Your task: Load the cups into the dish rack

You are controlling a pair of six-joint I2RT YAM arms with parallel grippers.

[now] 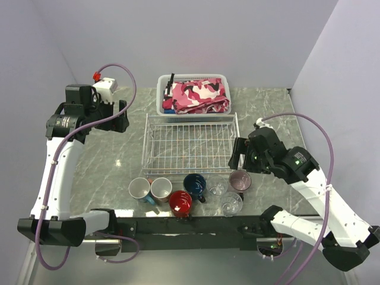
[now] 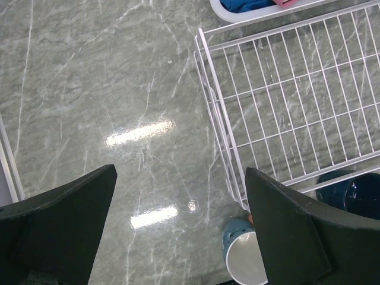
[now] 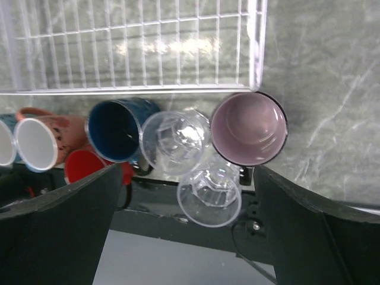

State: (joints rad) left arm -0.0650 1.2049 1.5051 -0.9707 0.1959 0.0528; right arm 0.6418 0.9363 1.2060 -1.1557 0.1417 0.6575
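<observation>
The white wire dish rack (image 1: 190,145) lies mid-table with nothing in it. Several cups stand along its near side: teal mug (image 1: 139,189), terracotta mug (image 1: 161,189), red mug (image 1: 180,201), navy mug (image 1: 195,184), two clear glasses (image 1: 217,186) (image 1: 231,203) and mauve mug (image 1: 240,180). My left gripper (image 1: 119,116) hangs open over bare table left of the rack (image 2: 285,89), the teal mug (image 2: 246,255) by its right finger. My right gripper (image 3: 187,169) is open above the glasses (image 3: 175,141) (image 3: 209,196) and the mauve mug (image 3: 249,127), holding nothing.
A white slotted basket (image 1: 161,95) holding pink camouflage cloth (image 1: 199,95) stands behind the rack. The table's near edge with a black rail (image 1: 196,224) runs just below the cups. Purple cables loop from both arms.
</observation>
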